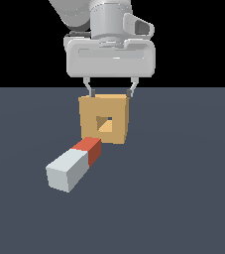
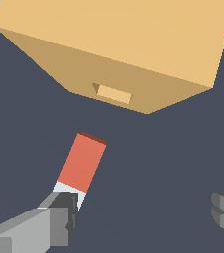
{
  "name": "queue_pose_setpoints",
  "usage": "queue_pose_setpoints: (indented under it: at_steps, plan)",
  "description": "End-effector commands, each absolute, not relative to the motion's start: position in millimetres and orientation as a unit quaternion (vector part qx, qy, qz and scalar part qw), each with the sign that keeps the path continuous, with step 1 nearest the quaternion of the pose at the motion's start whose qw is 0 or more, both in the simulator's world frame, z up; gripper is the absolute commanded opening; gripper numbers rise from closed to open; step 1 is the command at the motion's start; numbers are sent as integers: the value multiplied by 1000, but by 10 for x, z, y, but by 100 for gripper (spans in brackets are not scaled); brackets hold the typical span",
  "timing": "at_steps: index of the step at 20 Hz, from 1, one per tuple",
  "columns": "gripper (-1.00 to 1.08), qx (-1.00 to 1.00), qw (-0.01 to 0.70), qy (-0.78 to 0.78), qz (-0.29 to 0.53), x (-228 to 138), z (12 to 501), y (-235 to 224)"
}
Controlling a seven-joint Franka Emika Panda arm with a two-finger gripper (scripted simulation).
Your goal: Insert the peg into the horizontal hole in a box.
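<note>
The peg (image 1: 73, 163) lies on the dark floor (image 1: 183, 198), its pale grey-white half nearest the exterior camera and its red-orange half pointing toward the box (image 1: 104, 119). Its red end sits just below the box's lower corner on the exterior view's left, close to the face but outside it. In the wrist view the red end falls short of the box, with a strip of floor between them, and points roughly straight at the hole.

The hole, in the centre of the box's front face, is empty, so no insertion has begun.

The gripper (image 2: 145, 212) hangs over the box in the exterior view, its fingertips (image 1: 89, 90) showing just above the box's top edge. Its jaws stand wide apart. In the wrist view one finger (image 2: 64, 217) appears to be beside the peg's pale part while the other is well clear, so nothing is clamped.

By my reading, everything remains: grasp the peg, lift it, line it up with the hole and push it in.
</note>
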State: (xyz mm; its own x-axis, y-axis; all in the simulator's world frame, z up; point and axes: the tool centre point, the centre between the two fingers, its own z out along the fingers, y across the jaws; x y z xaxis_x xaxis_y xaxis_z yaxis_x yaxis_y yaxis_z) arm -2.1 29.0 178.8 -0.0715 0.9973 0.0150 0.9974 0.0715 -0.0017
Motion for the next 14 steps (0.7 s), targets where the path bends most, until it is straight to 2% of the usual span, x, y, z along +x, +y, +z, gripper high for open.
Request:
queue_pose_setpoints:
  at_steps: [1,14]
  plan:
    - [100,-681,6,-732,-5,-21,1788,290]
    - [100,-727,4,-687,-3,-283,1460,-67]
